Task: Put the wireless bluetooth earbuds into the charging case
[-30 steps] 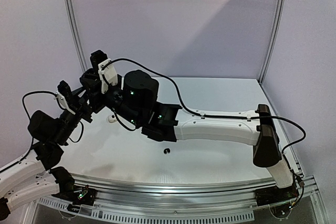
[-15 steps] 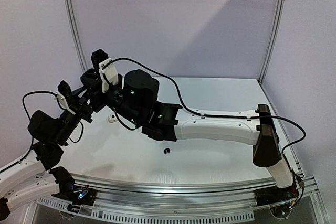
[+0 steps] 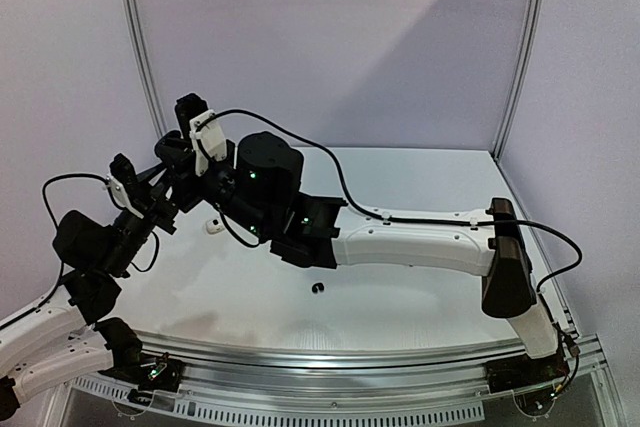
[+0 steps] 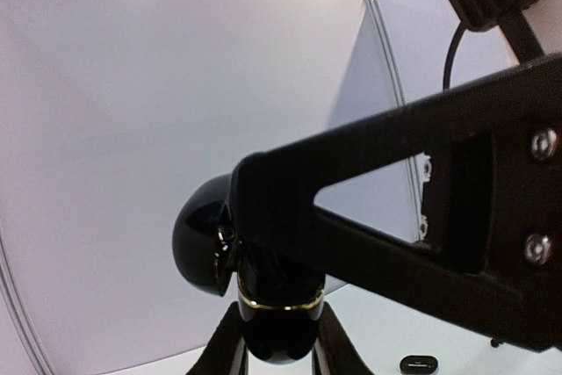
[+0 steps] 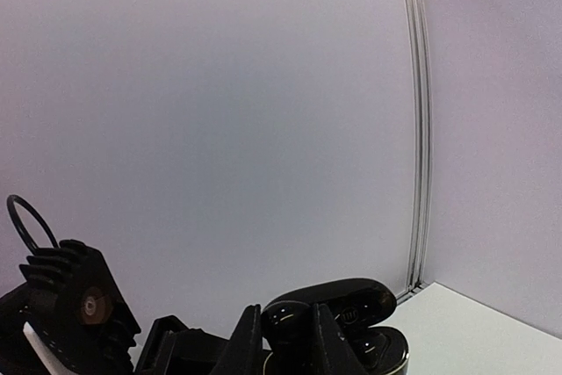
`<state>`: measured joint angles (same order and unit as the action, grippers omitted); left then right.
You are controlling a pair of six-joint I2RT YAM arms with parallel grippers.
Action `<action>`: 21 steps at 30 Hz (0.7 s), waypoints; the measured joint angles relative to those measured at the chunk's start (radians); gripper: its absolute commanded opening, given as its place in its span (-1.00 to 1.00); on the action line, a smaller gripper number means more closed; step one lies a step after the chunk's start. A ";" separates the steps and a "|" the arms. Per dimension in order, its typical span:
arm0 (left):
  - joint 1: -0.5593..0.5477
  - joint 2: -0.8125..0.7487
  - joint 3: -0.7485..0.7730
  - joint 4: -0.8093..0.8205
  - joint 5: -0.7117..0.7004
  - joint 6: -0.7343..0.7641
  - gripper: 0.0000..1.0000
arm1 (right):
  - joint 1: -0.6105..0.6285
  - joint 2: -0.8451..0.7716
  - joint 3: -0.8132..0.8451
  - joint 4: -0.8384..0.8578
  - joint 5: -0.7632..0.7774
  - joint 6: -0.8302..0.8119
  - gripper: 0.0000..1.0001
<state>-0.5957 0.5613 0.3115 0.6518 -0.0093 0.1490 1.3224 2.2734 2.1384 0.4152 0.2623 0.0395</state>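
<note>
My left gripper (image 4: 279,324) is closed tight on a small glossy black piece with a gold ring. It looks like the black charging case, though so close to the camera I can't be sure of its shape. It sits between my fingertips, lifted off the surface (image 3: 420,187).

My right gripper (image 5: 285,340) is clamped on a black earbud at the charging case (image 5: 351,305), whose lid stands open just past my fingers. The two grippers are close together in the air. From the left wrist, the right gripper's black frame crosses right in front of the charging case, with a shiny black dome just behind it.

Below my right gripper, a white earbud (image 3: 211,227) lies loose on the surface. Another black earbud (image 3: 319,289) lies well apart from both grippers, back toward my bases, near the right forearm. Past the left gripper, a small dark oval thing (image 4: 420,364) rests on the surface. It is too small to identify.
</note>
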 measured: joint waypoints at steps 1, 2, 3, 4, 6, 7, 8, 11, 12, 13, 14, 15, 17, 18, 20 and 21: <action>0.000 0.000 0.000 0.000 0.000 0.000 -1.00 | 0.000 0.000 0.000 -0.004 0.000 0.000 -1.00; 0.000 0.000 0.000 0.001 -0.001 0.001 -1.00 | 0.000 0.000 -0.002 -0.006 0.001 0.000 -1.00; 0.000 0.000 0.000 0.000 -0.002 0.001 -1.00 | -0.001 0.000 -0.005 -0.005 0.002 0.000 -1.00; 0.000 0.000 0.000 -0.002 -0.002 0.002 -1.00 | -0.001 0.000 -0.006 -0.005 0.003 0.000 -1.00; 0.000 0.000 0.000 -0.002 -0.002 0.005 -1.00 | -0.001 0.000 -0.011 -0.005 0.007 0.000 -1.00; 0.000 0.000 0.000 -0.005 -0.003 0.005 -1.00 | -0.001 0.000 -0.012 -0.004 0.008 0.000 -1.00; 0.000 0.000 0.000 -0.008 -0.003 0.006 -1.00 | -0.002 0.000 -0.014 -0.004 0.009 0.000 -1.00; 0.000 0.000 0.000 -0.015 -0.003 0.006 -1.00 | -0.002 0.000 -0.018 -0.004 0.012 0.000 -1.00; 0.000 0.000 0.000 -0.017 -0.003 0.007 -1.00 | -0.002 0.000 -0.019 -0.004 0.012 0.000 -0.97; 0.000 0.000 0.000 -0.018 -0.003 0.007 -1.00 | -0.002 0.000 -0.019 -0.004 0.012 0.000 -0.93; 0.000 0.000 0.000 -0.018 -0.003 0.008 -1.00 | -0.002 0.000 -0.019 -0.004 0.012 0.000 -0.86; 0.000 0.000 0.000 -0.019 -0.003 0.008 -1.00 | -0.002 0.000 -0.019 -0.004 0.012 0.000 -0.81; 0.000 0.000 0.000 -0.019 -0.003 0.008 -1.00 | -0.002 0.000 -0.019 -0.004 0.011 0.000 -0.71; 0.000 0.000 0.000 -0.019 -0.003 0.008 -1.00 | -0.002 0.000 -0.019 -0.004 0.011 0.000 -0.67; 0.000 0.000 0.000 -0.019 -0.003 0.008 -1.00 | -0.002 0.000 -0.019 -0.004 0.010 0.000 -0.65; 0.000 0.000 0.000 -0.019 -0.003 0.008 -1.00 | -0.002 0.000 -0.019 -0.004 0.010 0.000 -0.64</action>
<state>-0.5957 0.5617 0.3115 0.6331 -0.0128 0.1574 1.3209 2.2730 2.1189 0.4114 0.2722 0.0399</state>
